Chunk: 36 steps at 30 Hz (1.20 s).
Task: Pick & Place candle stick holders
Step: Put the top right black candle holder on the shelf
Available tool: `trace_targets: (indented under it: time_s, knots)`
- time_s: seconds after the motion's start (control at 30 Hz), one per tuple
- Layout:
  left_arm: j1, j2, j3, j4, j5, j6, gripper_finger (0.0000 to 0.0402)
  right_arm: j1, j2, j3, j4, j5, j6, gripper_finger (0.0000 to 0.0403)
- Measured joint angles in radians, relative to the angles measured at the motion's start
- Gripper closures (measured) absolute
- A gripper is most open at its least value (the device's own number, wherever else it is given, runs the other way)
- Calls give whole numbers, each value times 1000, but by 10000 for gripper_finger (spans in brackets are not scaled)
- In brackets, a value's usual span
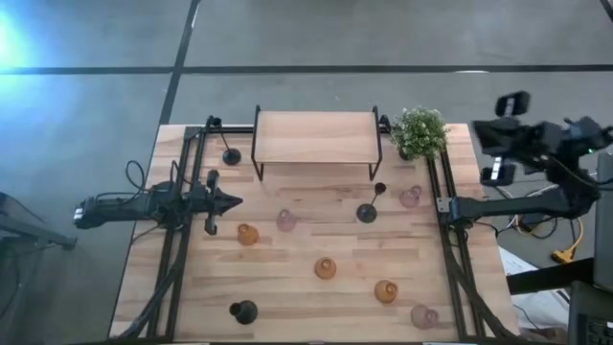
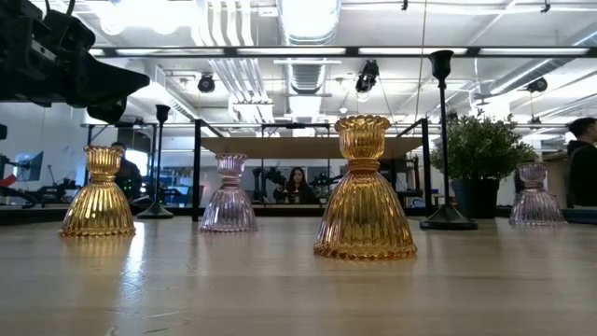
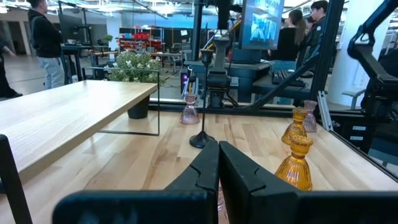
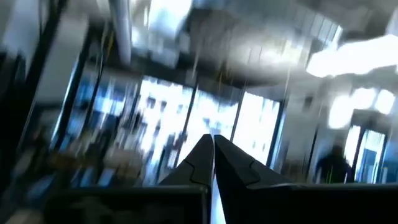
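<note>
Three black holders stand on their round bases: one left of the shelf, one right of centre, one at the near edge. Amber glass holders and pink ones stand scattered on the table. My left gripper is shut and empty, level above the table's left part, pointing right; its wrist view shows it clear of the holders. My right gripper is shut and empty, raised beyond the table's right edge, facing the ceiling.
A wooden shelf on black legs stands at the far middle, with a bushy green plant at its right. Black rails run along both sides of the table. People show in the room behind.
</note>
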Motion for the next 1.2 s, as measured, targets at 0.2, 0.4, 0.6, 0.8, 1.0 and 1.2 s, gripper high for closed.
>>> trace_targets:
  time_s: [0.2, 0.4, 0.6, 0.8, 1.0, 1.2]
  knots:
    - [0, 0, 0, 0, 0, 0, 388, 0, 184, 222, -674, 42, 350, 394]
    - [0, 0, 0, 0, 0, 0, 388, 1, 219, 147, -1028, 10, 624, 394]
    - [0, 0, 0, 0, 0, 0, 388, 44, 102, -129, -870, 21, 739, 394]
    - [0, 0, 0, -1, 0, 0, 388, 165, 17, -408, -551, 126, 812, 394]
    - [0, 0, 0, -1, 0, 0, 388, 307, 55, -572, -441, 315, 906, 394]
    - [0, 0, 0, -1, 0, 0, 388, 388, 129, -679, -406, 503, 1016, 394]
